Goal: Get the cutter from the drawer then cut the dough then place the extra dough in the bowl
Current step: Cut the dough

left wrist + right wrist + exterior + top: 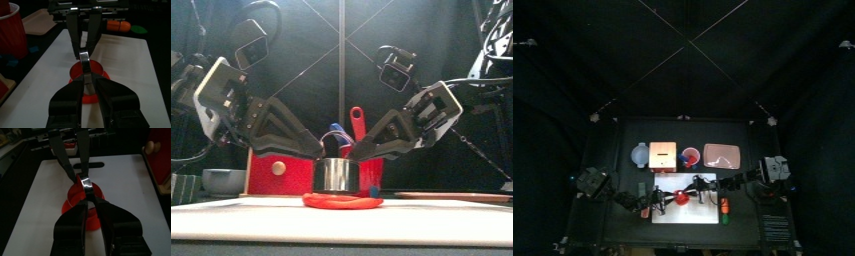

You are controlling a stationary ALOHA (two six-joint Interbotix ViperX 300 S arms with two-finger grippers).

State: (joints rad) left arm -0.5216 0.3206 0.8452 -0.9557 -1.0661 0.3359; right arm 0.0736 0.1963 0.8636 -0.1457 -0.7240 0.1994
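Black table (687, 236) bearing a white board (438, 215). The left gripper (321, 152) and right gripper (358, 150) slant down from opposite sides and meet above the board's middle. A blue-grey bowl (222, 180) stands behind, at left. Red dough (342, 201) lies flat on the board, with the metal cutter (334, 176) upright upon it. Each gripper's jaws are pinched on the cutter's wire handle.

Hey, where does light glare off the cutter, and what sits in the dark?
Front view: bright glare streaks on the cutter; the curtains behind are dark. Both wrist views: one white glint on its metal above the dough.
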